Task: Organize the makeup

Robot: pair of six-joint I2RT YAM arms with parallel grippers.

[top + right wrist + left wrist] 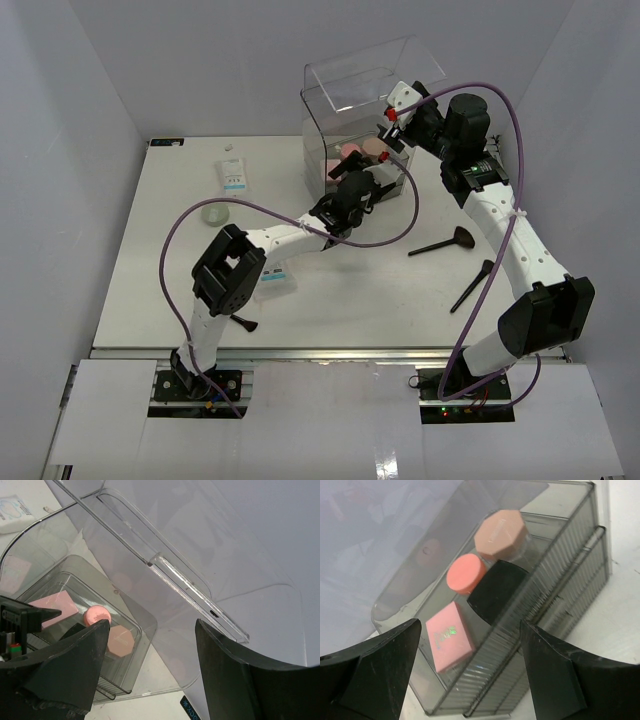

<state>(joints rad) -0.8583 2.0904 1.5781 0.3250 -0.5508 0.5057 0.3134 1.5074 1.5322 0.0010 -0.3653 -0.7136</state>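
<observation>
Left tool point(470, 640) spread wide, empty, above smoky clear plastic tray point(560, 580). Pink square pad point(449, 636), coral round compact point(466, 573), beige octagonal compact point(500, 534), black faceted compact point(496, 590) lie inside. Right tool point(150, 630) wide apart, apparently propping clear lid point(200, 555) for access. Two thin black brushes point(442, 243) on surface point(330, 300), 4 o'clock of tray.

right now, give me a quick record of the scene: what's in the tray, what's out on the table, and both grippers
in tray: beige compact, round pink compact, black compact, pink pad
on table: three brushes two white sachets, round green item
left gripper: open, over the tray, holding nothing
right gripper: open, by the raised clear lid
</observation>
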